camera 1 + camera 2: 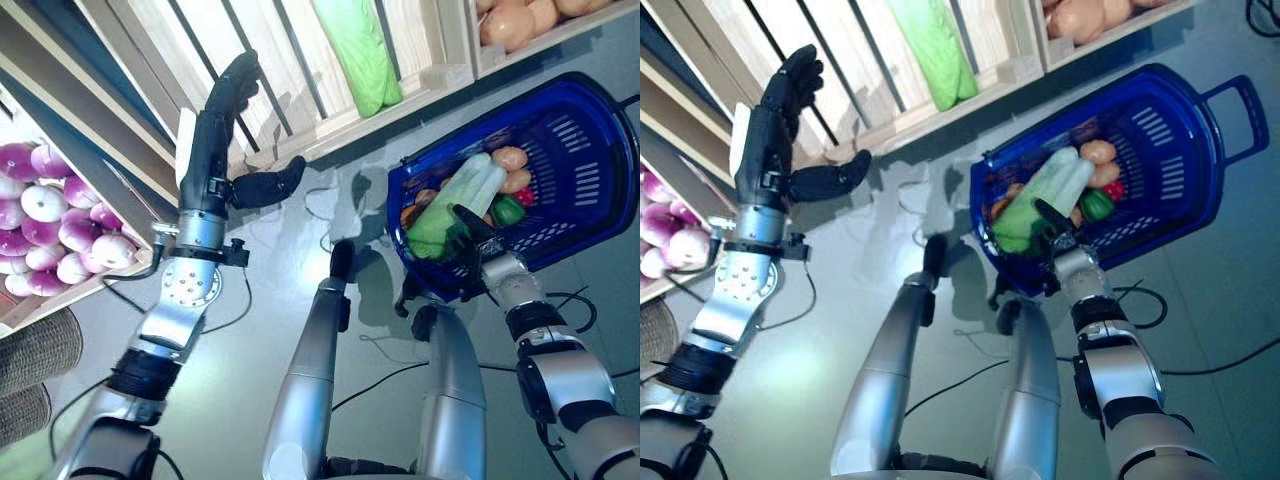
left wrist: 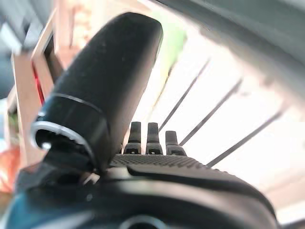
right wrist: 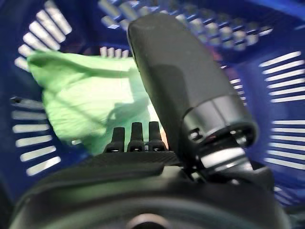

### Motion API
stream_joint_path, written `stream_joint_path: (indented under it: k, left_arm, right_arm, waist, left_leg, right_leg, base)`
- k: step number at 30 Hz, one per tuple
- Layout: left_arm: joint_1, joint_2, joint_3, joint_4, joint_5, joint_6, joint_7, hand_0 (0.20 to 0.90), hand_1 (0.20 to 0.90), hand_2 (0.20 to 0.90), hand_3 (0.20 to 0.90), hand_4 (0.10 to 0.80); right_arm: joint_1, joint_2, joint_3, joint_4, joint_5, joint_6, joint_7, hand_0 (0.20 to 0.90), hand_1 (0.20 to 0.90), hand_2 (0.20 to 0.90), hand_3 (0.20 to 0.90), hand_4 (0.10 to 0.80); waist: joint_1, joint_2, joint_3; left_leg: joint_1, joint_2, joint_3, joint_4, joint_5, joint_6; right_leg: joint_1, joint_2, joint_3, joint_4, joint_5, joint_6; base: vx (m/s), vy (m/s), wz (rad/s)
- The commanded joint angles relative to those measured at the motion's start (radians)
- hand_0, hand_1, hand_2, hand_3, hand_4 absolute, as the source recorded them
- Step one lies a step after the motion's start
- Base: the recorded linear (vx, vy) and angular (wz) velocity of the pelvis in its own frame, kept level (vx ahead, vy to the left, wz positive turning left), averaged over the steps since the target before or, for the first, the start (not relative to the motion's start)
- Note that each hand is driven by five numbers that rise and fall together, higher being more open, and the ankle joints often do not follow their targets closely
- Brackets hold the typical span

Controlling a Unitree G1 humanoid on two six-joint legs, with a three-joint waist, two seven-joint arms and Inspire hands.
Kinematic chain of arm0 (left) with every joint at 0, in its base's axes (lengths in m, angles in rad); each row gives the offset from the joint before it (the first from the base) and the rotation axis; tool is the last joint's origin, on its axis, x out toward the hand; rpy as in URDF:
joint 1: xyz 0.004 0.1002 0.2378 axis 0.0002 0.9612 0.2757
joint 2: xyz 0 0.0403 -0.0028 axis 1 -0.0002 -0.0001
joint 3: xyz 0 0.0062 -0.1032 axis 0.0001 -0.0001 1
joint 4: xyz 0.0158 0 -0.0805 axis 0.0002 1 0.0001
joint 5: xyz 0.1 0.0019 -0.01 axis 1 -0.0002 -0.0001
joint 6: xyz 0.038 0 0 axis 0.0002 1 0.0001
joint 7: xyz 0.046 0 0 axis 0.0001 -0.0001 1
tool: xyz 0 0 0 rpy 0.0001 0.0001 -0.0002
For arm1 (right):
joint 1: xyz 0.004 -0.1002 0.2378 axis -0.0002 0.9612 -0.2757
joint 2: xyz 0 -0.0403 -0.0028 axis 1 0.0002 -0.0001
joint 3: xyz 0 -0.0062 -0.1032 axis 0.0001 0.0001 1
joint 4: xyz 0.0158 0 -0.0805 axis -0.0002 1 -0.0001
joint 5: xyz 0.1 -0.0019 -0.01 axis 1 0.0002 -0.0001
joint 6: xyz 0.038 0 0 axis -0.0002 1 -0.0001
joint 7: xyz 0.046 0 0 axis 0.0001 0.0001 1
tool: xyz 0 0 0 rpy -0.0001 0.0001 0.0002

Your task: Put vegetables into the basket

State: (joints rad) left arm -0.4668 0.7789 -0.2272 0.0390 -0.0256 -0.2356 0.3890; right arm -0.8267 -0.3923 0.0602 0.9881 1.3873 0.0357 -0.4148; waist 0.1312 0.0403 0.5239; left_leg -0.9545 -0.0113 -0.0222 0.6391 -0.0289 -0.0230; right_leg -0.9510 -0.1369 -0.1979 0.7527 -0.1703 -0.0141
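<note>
A blue plastic basket stands on the floor at the right. In it lie a pale green cabbage, several tan round vegetables, a green pepper and something red. My right hand reaches over the basket's near rim, its fingers straight over the cabbage and its thumb standing out; it holds nothing. My left hand is raised in front of the slatted wooden crate, open and empty, thumb spread to the side.
Another green leafy vegetable lies in the wooden crate at the top. A crate of tan round vegetables is at the top right, purple-white turnips at the left, a woven basket at the lower left.
</note>
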Motion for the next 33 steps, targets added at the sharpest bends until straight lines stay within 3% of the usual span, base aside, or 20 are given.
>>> stream_joint_path:
  k: [1, 4, 5, 9, 12, 17, 19, 25, 33]
  left_arm:
    - [-0.117, 0.033, 0.085, -0.119, 0.166, -0.019, 0.138, 0.9, 0.9, 0.9, 0.9, 0.8]
    - [-0.156, 0.125, 0.085, -0.097, 0.326, 0.055, 0.17, 0.9, 0.9, 0.9, 0.9, 0.8]
    - [-0.157, 0.129, 0.084, -0.097, 0.33, 0.06, 0.17, 0.9, 0.9, 0.9, 0.9, 0.8]
    - [-0.139, 0.232, 0.108, -0.038, 0.484, 0.151, 0.18, 0.9, 0.9, 0.9, 0.9, 0.8]
    - [-0.124, 0.301, 0.082, 0.005, 0.591, 0.236, 0.168, 0.9, 0.9, 0.9, 0.9, 0.8]
    - [-0.228, 0.399, -0.043, 0.078, 0.715, 0.305, 0.121, 0.9, 0.9, 0.9, 0.9, 0.8]
    - [-0.313, 0.448, -0.155, 0.104, 0.794, 0.343, 0.086, 0.9, 0.9, 0.9, 0.9, 0.8]
    - [-0.491, 0.459, -0.378, 0.236, 0.812, 0.339, 0.07, 0.9, 0.9, 0.9, 0.9, 0.8]
    - [-0.522, 0.438, -0.484, 0.373, 0.852, 0.329, 0.136, 0.9, 0.9, 0.9, 0.9, 0.8]
  right_arm:
    - [0.024, -0.079, 0.014, -0.089, 0.048, -0.08, 0.006, 0.9, 0.9, 0.9, 0.9, 0.8]
    - [0.129, -0.067, 0.022, -0.17, 0.024, -0.114, 0.058, 0.9, 0.9, 0.9, 0.9, 0.8]
    - [0.138, -0.065, 0.022, -0.18, 0.023, -0.117, 0.055, 0.9, 0.9, 0.9, 0.9, 0.8]
    - [0.391, -0.06, 0.047, -0.431, -0.132, -0.147, 0.066, 0.9, 0.9, 0.9, 0.9, 0.8]
    - [0.555, -0.052, 0.045, -0.506, -0.05, -0.117, 0.135, 0.9, 0.9, 0.9, 0.9, 0.8]
    - [0.666, -0.074, 0.066, -0.508, -0.058, -0.068, 0.201, 0.9, 0.9, 0.9, 0.9, 0.8]
    - [0.681, -0.069, 0.106, -0.511, -0.028, -0.095, 0.213, 0.9, 0.9, 0.9, 0.9, 0.8]
    - [0.665, -0.082, 0.146, -0.503, -0.028, -0.146, 0.228, 0.9, 0.9, 0.9, 0.9, 0.8]
    - [0.663, -0.102, 0.152, -0.54, -0.003, -0.137, 0.235, 0.9, 0.9, 0.9, 0.9, 0.8]
  waist:
    - [-0.008, 0.066, -0.004]
    - [-0.029, 0.049, -0.004]
    - [-0.029, 0.047, -0.004]
    - [-0.082, 0.01, -0.004]
    - [-0.123, -0.001, -0.004]
    - [-0.162, -0.007, -0.004]
    - [-0.175, -0.014, -0.004]
    - [-0.192, -0.021, -0.004]
    - [-0.214, -0.033, -0.004]
  left_leg:
    - [0.098, -0.024, 0.061, -0.092, -0.009, 0.01]
    - [0.157, -0.017, 0.066, -0.128, 0.002, 0.002]
    - [0.164, -0.018, 0.066, -0.134, 0.004, 0.002]
    - [0.224, -0.007, 0.08, -0.185, 0.018, -0.001]
    - [0.247, 0.005, 0.109, -0.193, 0.015, -0.002]
    - [0.245, 0.018, 0.128, -0.197, 0.023, -0.008]
    - [0.248, 0.02, 0.131, -0.205, 0.026, -0.009]
    - [0.248, 0.024, 0.142, -0.221, 0.035, -0.011]
    - [0.229, 0.042, 0.163, -0.21, 0.036, -0.011]
  right_leg:
    - [0.116, 0.03, 0.013, -0.129, 0.091, 0.018]
    - [0.18, 0.036, 0.019, -0.172, 0.092, 0.022]
    - [0.186, 0.037, 0.019, -0.177, 0.094, 0.022]
    - [0.248, 0.06, 0.033, -0.244, 0.106, 0.023]
    - [0.272, 0.067, 0.04, -0.263, 0.106, 0.024]
    - [0.274, 0.063, 0.047, -0.284, 0.115, 0.026]
    - [0.282, 0.064, 0.06, -0.309, 0.123, 0.027]
    - [0.286, 0.058, 0.052, -0.339, 0.135, 0.028]
    - [0.265, 0.057, 0.061, -0.339, 0.141, 0.027]
  base:
    - [0.021, -0.007, -0.08]
    - [0.043, -0.027, -0.05]
    - [0.044, -0.042, -0.04]
    - [0.017, -0.001, -0.15]
    - [0.0, 0.046, -0.21]
    - [-0.007, 0.018, -0.19]
    - [-0.008, -0.025, -0.1]
    - [-0.015, 0.008, -0.08]
    - [0.018, 0.041, -0.04]
